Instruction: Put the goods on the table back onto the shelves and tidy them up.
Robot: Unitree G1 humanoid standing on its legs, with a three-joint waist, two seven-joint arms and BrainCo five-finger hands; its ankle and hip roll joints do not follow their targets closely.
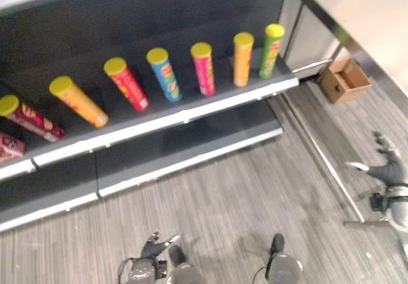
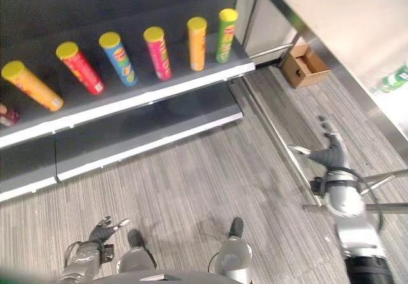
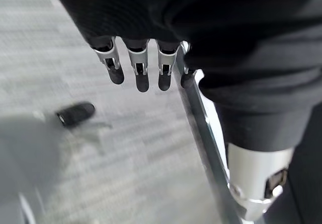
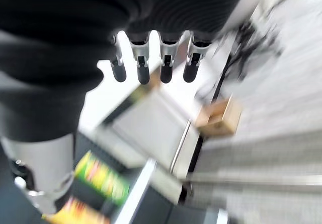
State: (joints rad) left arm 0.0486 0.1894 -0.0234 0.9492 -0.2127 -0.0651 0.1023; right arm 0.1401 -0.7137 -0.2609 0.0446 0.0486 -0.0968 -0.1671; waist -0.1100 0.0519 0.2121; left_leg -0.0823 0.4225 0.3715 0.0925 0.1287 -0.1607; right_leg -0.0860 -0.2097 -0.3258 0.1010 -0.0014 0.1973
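Note:
Several crisp tubes with yellow lids stand in a row on the dark upper shelf (image 1: 191, 108): maroon (image 1: 29, 117), orange (image 1: 80, 100), red (image 1: 127, 83), blue (image 1: 164, 73), pink (image 1: 204, 67), orange (image 1: 243, 57) and green (image 1: 270, 49). My left hand (image 1: 156, 246) hangs low over the floor with straight fingers (image 3: 138, 68) and holds nothing. Out to the right of the shelves, my right hand (image 2: 331, 150) is raised and open, its fingers (image 4: 151, 63) straight and empty. A green item (image 2: 395, 78) lies on a pale surface at the far right.
An empty lower shelf (image 1: 191, 147) sits under the tubes. A small open cardboard box (image 1: 344, 80) stands on the floor past the shelf's right end. Metal frame bars (image 2: 357, 207) cross near my right arm. Grey striped floor spreads in front.

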